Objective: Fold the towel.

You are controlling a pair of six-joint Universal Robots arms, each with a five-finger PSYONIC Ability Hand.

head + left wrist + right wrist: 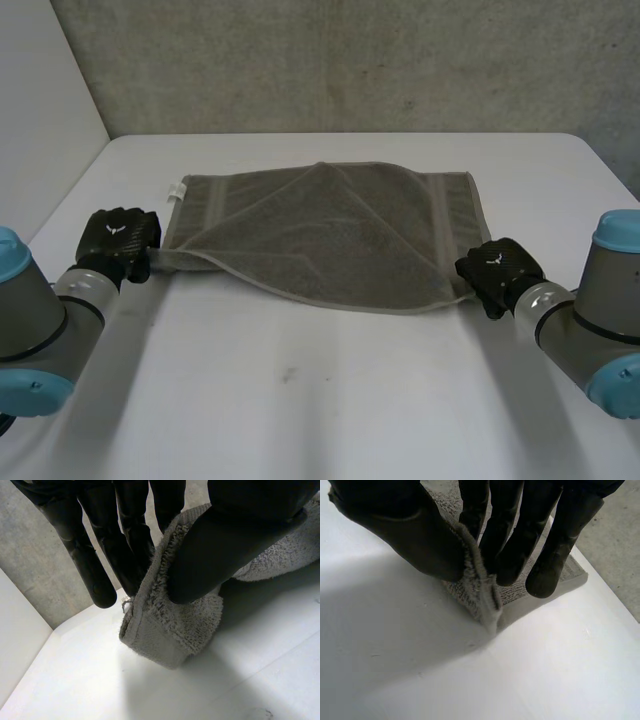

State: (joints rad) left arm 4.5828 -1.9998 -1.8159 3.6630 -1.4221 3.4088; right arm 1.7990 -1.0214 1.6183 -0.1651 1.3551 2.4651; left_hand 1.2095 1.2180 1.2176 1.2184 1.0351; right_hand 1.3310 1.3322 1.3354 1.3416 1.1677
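Grey towel (330,235), left hand (119,240), right hand (497,272) pinching near corners

A: Is the grey-brown rectangular terry towel (330,235) patterned?
B: Only a smoother woven band near each short end, plus a small white label (178,190). The smooth table (300,400) is white; left hand (120,238) and right hand (498,268), black.

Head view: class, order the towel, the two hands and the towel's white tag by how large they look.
1. towel
2. left hand and right hand, too alike to rank
3. white tag
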